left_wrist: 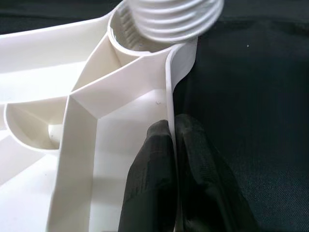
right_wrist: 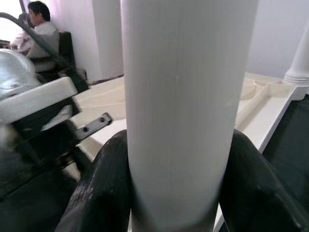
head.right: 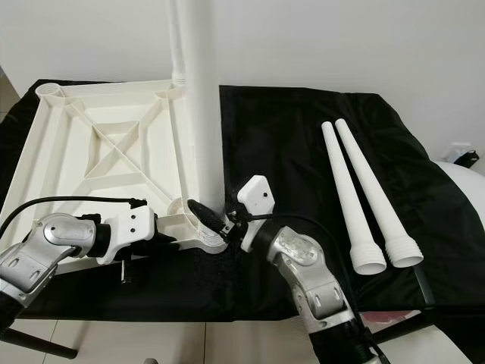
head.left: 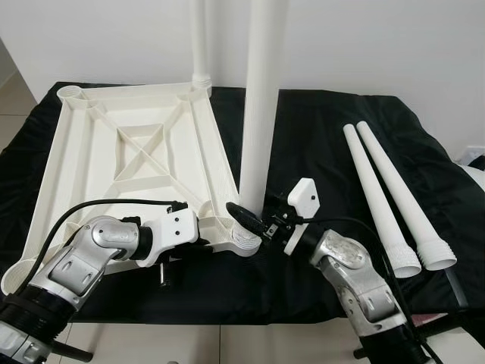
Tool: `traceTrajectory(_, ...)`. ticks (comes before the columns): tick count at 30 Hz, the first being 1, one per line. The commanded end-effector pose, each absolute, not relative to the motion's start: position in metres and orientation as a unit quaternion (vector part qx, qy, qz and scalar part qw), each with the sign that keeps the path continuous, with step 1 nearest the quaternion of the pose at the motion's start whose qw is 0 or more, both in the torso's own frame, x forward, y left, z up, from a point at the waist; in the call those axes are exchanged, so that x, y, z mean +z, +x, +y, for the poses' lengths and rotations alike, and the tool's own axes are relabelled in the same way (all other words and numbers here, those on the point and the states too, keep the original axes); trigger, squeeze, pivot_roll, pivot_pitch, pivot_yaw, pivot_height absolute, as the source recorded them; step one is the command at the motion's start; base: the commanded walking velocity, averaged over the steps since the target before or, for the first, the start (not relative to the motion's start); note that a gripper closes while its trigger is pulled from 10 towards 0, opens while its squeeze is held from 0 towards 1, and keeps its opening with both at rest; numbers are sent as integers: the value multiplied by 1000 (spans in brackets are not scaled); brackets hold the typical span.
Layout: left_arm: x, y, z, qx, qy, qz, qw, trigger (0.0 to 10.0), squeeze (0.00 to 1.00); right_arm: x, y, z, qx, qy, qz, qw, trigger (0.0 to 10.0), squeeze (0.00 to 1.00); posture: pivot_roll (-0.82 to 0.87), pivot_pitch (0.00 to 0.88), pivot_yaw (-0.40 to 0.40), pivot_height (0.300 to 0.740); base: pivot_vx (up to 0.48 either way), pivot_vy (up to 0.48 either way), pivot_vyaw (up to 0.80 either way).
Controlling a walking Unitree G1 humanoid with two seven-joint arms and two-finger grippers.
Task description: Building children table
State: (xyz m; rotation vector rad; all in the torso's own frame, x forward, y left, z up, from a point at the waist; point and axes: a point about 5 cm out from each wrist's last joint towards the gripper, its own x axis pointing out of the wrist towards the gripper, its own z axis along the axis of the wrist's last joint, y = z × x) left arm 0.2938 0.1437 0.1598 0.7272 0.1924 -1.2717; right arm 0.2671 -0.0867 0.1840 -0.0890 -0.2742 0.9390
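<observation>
Gripping the near edge of an upturned white plastic tabletop with ribbed underside [head.left: 129,163], the left gripper [left_wrist: 171,159] has its jaws clenched on the thin rim wall, one black finger inside the panel and one outside against the black cloth-covered counter [head.left: 326,136]. The left wrist view brings out what the head cameras cannot: the threaded end of a tall white plastic table leg [head.left: 261,106] held just above the round corner socket [left_wrist: 126,34] just beyond the fingers. The right gripper [head.left: 244,216] grasps that upright leg low down, near the socket at the tabletop's near right corner; its wrist view shows both black fingers [right_wrist: 104,188] pressed against the smooth tube on either side. The same view takes in a seated person [right_wrist: 36,24] in the room's background. Farther back, a second white leg [head.left: 200,42] stands upright in the far right corner of the tabletop. Two loose tapered white legs with threaded ends [head.left: 394,197] lie side by side, touching, on the cloth well to the right. The tabletop's underside shows diagonal ribs crossing around a central rectangle.
</observation>
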Motion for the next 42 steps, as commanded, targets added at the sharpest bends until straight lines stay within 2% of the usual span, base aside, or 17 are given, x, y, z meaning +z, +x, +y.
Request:
traceTrajectory(1,158,296,141,-572,338,83,743,0,0,160,265,-90,454,-38,-68,888,10000,0,8,145,-31,740,0,0,0)
traceTrajectory(11,162,299,142,-564,339,79,749,0,0,140,264,-113,403,-57,-40,912,10000,0,3,150,-27,740,0,0,0)
traceTrajectory(16,162,299,140,-570,336,77,746,0,0,152,272,-111,384,-50,-64,920,10000,0,0,151,-23,740,0,0,0)
traceTrajectory(22,162,299,138,-569,332,74,748,0,0,161,285,-93,392,-31,-83,916,10000,0,8,153,-22,740,0,0,0)
traceTrajectory(30,162,297,140,-568,330,76,750,0,0,149,269,-76,446,-13,-59,893,10000,0,16,158,-32,740,0,0,0)
traceTrajectory(34,162,297,140,-568,330,76,750,0,0,145,266,-77,449,-15,-51,892,10000,0,15,159,-31,740,0,0,0)
traceTrajectory(42,162,298,139,-567,328,76,752,0,0,130,259,-101,426,-50,-22,903,10000,0,5,161,-29,740,0,0,0)
